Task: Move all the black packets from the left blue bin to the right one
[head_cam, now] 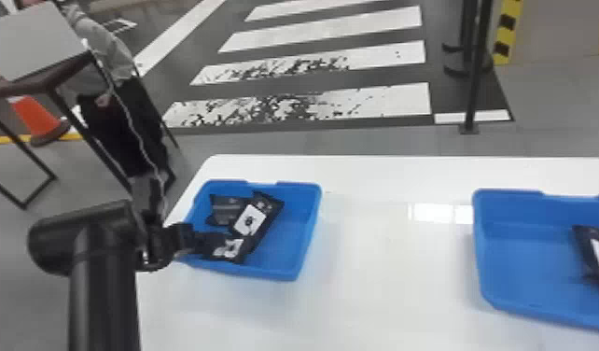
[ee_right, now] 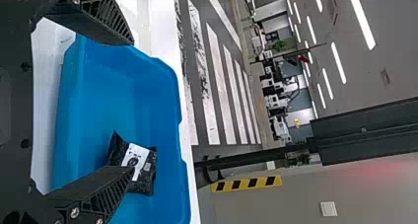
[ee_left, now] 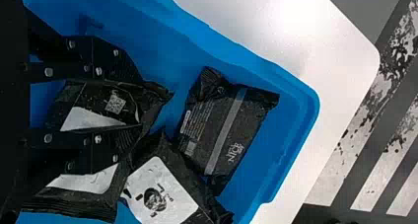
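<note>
- Blue left bin [head_cam: 282,247], near the left edge of the table [head_cam: 373,284]: I count three black packets [head_cam: 249,221] left to move.
- My left gripper [ee_left: 140,104] has its fingers apart over the nearest packet [head_cam: 228,249].
- Between bins, that wide stretch should suit the carry, once I lift over the rims.
- Right bin [head_cam: 522,261]: one packet [ee_right: 145,172] delivered, off its left wall; my right gripper [ee_right: 132,105] is spread wide.

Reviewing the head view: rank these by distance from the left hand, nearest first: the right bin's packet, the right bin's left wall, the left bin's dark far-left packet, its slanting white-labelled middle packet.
From the left hand:
1. Dark packet and slanting packet, left bin: too close to call.
2. Left wall, right bin.
3. Right bin's packet, farther right.
</note>
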You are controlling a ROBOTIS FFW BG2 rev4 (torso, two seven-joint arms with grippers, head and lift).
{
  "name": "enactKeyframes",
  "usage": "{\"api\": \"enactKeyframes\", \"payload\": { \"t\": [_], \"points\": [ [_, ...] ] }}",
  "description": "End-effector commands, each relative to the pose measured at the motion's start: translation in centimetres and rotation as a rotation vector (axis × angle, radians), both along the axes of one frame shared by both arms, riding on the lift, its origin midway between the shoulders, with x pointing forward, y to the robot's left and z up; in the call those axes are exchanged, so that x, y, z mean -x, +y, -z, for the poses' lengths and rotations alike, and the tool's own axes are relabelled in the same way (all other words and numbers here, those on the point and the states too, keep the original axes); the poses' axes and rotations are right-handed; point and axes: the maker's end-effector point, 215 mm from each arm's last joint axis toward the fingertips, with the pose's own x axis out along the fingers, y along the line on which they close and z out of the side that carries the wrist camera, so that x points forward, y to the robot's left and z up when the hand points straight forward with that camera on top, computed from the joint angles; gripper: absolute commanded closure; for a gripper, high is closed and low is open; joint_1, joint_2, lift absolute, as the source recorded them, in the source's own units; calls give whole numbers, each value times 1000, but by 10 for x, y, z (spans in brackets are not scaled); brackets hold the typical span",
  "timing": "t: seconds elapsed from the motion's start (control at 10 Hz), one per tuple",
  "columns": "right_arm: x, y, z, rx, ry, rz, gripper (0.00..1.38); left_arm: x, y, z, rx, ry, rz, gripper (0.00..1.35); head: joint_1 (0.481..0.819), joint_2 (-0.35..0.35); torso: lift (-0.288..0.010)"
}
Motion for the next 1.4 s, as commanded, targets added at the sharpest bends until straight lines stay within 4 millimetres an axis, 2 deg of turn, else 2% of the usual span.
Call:
{"api": "enactKeyframes", "payload": {
  "t": [0.0, 0.2, 0.5, 0.9, 1.1, 1.2, 1.3],
  "points": [
    [0, 1, 0, -3, 2, -3, 127, -2, 0, -2, -20, 4, 23, 1207, 695, 332, -144],
    [1, 2, 1, -5, 6, -6, 127, -12, -1, -12, -25, -37, 61, 1207, 695, 329, -144],
    [2, 3, 4, -7, 15, -9, 128, -26, -20, -48, -17, -143, 123, 1208, 695, 317, -144],
    [2, 6, 2, -10, 12, -20, 128, -11, -53, -111, -33, -299, 211, 1207, 695, 280, -144],
    [-1, 21, -2, -28, 11, -67, 127, -8, -81, -154, -56, -423, 280, 1208, 695, 267, -144],
    [-3, 36, -6, -53, 7, -108, 127, -13, -103, -169, -41, -497, 325, 1207, 695, 260, -144],
    [-7, 54, -13, -74, -3, -152, 127, -23, -133, -184, -6, -585, 383, 1207, 695, 256, -144]
  ]
}}
